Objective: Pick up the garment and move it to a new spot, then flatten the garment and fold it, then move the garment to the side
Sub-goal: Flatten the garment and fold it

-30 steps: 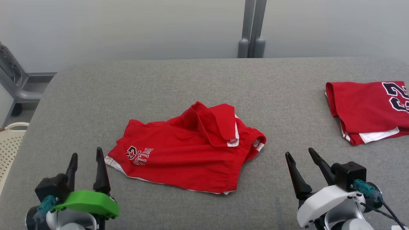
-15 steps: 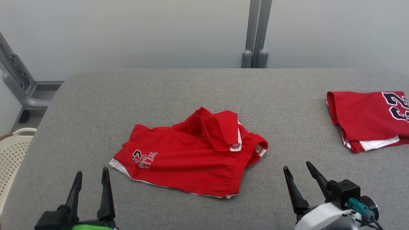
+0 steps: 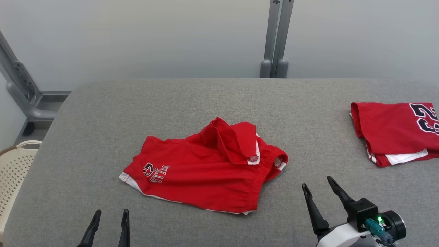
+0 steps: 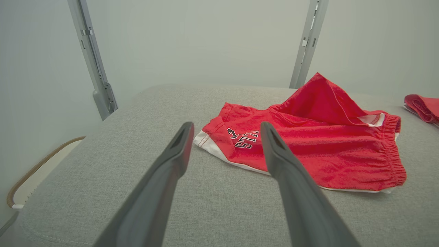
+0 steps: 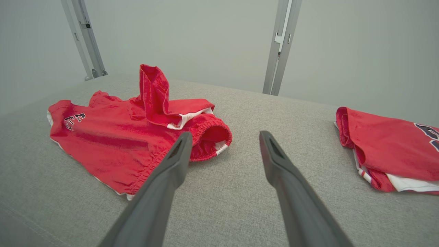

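The garment (image 3: pixel 202 173) is a pair of red shorts with white trim and dark lettering, lying crumpled in the middle of the grey padded table (image 3: pixel 219 103), one flap folded up over its top. It also appears in the left wrist view as the garment (image 4: pixel 308 144) and in the right wrist view as the garment (image 5: pixel 123 137). My left gripper (image 3: pixel 110 214) stands open at the bottom left, short of the shorts' left hem. My right gripper (image 3: pixel 317 181) is open at the bottom right, just off the waistband end. Both hold nothing.
A second red garment (image 3: pixel 394 132) with dark numerals lies folded at the table's right edge. A cream perforated basket (image 3: pixel 13 175) stands beyond the table's left edge. Grey metal posts (image 3: pixel 276 37) rise behind the table against a pale wall.
The head camera has tilted up, so everything sits lower in the picture. Both grippers show less of themselves at the bottom edge. The shorts have not moved on the table.
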Available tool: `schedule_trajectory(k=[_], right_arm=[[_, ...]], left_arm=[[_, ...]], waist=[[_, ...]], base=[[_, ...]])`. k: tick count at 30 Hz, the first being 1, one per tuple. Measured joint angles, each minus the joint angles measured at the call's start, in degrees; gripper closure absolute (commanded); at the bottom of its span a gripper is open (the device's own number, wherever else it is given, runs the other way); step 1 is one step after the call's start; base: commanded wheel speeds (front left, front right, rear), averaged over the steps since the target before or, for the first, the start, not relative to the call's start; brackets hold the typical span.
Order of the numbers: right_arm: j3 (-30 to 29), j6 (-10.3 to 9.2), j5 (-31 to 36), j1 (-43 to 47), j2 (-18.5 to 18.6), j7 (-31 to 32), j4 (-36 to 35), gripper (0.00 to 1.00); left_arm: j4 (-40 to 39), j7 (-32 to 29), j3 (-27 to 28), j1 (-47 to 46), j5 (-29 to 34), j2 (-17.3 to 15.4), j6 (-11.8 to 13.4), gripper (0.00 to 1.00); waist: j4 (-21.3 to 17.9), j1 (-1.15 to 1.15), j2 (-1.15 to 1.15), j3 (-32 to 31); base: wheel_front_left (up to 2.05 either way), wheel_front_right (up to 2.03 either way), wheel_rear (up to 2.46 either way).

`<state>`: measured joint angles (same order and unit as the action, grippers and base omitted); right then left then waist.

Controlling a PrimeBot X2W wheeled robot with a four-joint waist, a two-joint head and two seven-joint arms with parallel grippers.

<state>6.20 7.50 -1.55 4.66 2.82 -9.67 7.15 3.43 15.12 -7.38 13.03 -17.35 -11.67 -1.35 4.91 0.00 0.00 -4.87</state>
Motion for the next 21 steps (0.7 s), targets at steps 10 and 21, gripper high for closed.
schedule_trajectory(k=[10, 21], right_arm=[[0.5, 0.00, 1.7, 0.1, 0.0, 0.3, 0.1, 0.00], [1.1, 0.00, 1.6, -0.2, 0.0, 0.5, -0.1, 0.00]], left_arm=[[1.3, 0.0, 0.8, 0.1, 2.4, 0.9, -1.2, 0.00], [3.0, 0.0, 1.1, -0.6, 3.8, 1.6, -2.3, 0.00]], waist=[[-0.4, 0.00, 0.00, 0.5], [-0.6, 0.00, 0.00, 0.6]], base=[[0.00, 0.00, 0.00], [0.00, 0.00, 0.00]])
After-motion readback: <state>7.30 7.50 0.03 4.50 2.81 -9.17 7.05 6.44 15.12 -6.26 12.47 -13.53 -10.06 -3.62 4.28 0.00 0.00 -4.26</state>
